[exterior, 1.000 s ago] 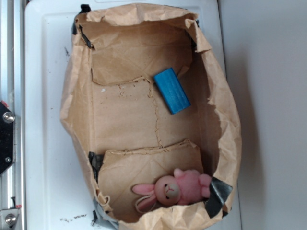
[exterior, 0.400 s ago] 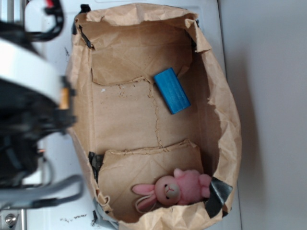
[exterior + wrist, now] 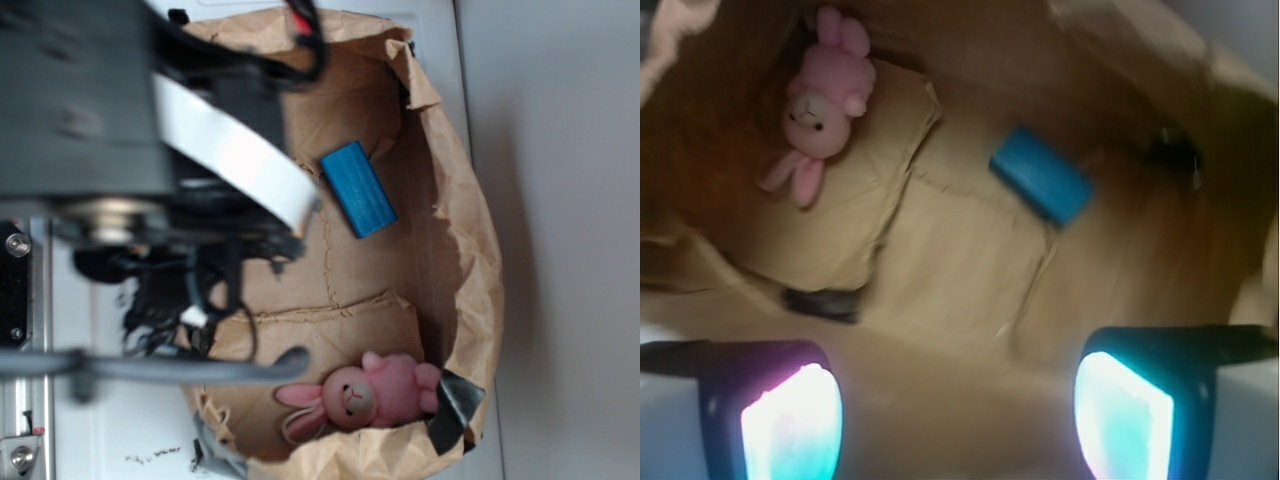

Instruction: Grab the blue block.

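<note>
The blue block [image 3: 359, 189] lies flat on the floor of an open brown paper bag [image 3: 470, 250], toward its upper right. It also shows in the wrist view [image 3: 1041, 188], ahead of the gripper. My gripper [image 3: 958, 420] is open and empty, its two glowing pads [image 3: 792, 425] wide apart, high above the bag's near edge. In the exterior view the arm [image 3: 180, 150] covers the bag's left side; the fingertips are hidden there.
A pink plush bunny [image 3: 365, 393] lies in the bag's lower corner; it also shows in the wrist view [image 3: 822, 100]. The bag's crumpled walls stand up all around. The bag sits on a white surface [image 3: 100, 420]. Black tape [image 3: 452, 400] patches one corner.
The arm has swung in from the left and now hangs over the bag's left half. The blue block and the bunny have not moved.
</note>
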Available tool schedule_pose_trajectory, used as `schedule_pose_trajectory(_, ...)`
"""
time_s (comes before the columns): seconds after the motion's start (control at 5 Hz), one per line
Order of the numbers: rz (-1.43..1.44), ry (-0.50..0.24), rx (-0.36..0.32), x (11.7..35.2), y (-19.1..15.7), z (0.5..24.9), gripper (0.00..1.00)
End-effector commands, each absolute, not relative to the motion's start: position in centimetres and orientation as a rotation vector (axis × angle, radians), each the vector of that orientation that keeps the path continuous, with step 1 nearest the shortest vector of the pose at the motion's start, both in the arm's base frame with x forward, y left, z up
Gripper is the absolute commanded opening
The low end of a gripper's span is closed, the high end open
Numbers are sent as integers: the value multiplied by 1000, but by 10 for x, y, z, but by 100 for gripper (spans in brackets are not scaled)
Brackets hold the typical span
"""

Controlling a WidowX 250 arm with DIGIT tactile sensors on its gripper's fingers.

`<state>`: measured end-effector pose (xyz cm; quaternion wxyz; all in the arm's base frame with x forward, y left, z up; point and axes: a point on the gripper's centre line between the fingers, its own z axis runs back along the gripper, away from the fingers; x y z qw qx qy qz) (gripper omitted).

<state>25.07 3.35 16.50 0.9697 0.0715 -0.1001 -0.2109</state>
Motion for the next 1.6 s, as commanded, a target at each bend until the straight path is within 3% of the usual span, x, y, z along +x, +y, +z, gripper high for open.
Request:
schedule_pose_trajectory(0.0,-615,-194,167,289,45,145,100)
schedule_pose_trajectory(0.2,-688,-173,111,295,43,134,100)
schedule_pose_trajectory(0.6,-685,-148,142,312,51,119,100)
schedule_pose_trajectory(1.2,-707,-171,133,321,68,105,100)
schedule_pose_trajectory(1.4,-725,-190,144,333,67,89,100)
